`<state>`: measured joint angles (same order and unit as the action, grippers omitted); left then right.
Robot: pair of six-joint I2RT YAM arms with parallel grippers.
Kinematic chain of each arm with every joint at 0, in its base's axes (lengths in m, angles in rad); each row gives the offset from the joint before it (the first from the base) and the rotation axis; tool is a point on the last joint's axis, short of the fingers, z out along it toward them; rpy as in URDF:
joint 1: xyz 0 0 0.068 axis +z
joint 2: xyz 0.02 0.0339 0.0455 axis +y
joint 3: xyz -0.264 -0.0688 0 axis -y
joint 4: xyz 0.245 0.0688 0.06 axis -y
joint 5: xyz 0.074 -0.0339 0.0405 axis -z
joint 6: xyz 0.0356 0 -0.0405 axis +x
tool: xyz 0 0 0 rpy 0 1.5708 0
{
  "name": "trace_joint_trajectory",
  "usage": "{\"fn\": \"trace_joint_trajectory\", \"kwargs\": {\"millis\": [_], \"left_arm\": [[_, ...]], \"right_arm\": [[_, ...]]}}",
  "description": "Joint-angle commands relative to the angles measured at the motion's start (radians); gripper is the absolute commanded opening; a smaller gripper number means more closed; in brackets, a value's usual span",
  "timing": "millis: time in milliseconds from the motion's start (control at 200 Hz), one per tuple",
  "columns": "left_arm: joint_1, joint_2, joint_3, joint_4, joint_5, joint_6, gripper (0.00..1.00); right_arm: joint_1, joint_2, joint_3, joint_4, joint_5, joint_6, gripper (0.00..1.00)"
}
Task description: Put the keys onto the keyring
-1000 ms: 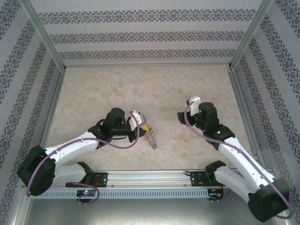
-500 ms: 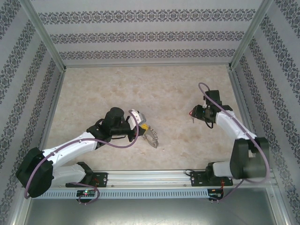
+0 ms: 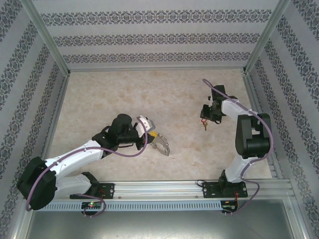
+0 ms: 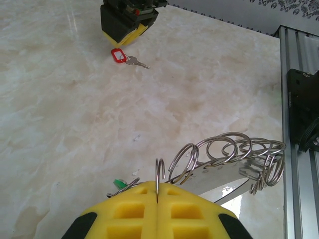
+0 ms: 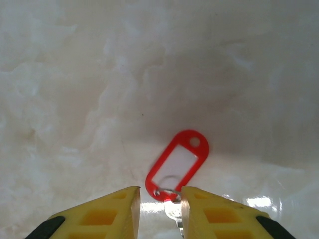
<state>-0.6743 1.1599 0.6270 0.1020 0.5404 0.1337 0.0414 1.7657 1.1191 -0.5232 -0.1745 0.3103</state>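
Yellow-padded right gripper point(image 5: 159, 199) has swung round & dropped over red key point(image 5: 175, 167) on the surface point(image 5: 75, 74), jaws part-spread, narrowing astride its small ring: grab looks imminent. Left gripper point(image 4: 157, 191) pinches keyring point(image 3: 160, 146), green key point(image 4: 118, 183) just beside.

Marble-look tabletop point(image 3: 124, 94) w/ patterned walls point(image 3: 149, 37), alu rail point(image 3: 159, 186).

A red-tagged key point(image 5: 177, 167) lies flat on the pale marbled table point(image 3: 124, 94).
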Motion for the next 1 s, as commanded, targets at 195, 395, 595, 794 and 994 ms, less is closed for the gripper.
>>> {"fn": "trace_joint_trajectory", "kwargs": {"millis": [195, 395, 595, 794, 994], "left_arm": [[0.001, -0.024, 0.045, 0.001, -0.005, 0.026, 0.00], [0.001, -0.026, 0.044, -0.005, -0.002, 0.027, 0.00], [0.001, -0.028, 0.046, -0.007, -0.004, 0.027, 0.00], [0.001, -0.028, 0.049, -0.016, 0.001, 0.027, 0.00], [0.000, -0.039, 0.039, -0.016, -0.005, 0.024, 0.00]], "right_arm": [[0.002, 0.057, 0.029, -0.037, -0.036, -0.022, 0.33], [0.004, 0.043, 0.000, -0.032, -0.039, -0.020, 0.33], [0.021, 0.019, -0.016, -0.034, -0.028, -0.023, 0.30], [0.038, 0.026, -0.015, -0.037, 0.030, -0.032, 0.23], [0.056, 0.028, -0.008, -0.046, 0.058, -0.045, 0.18]]}}
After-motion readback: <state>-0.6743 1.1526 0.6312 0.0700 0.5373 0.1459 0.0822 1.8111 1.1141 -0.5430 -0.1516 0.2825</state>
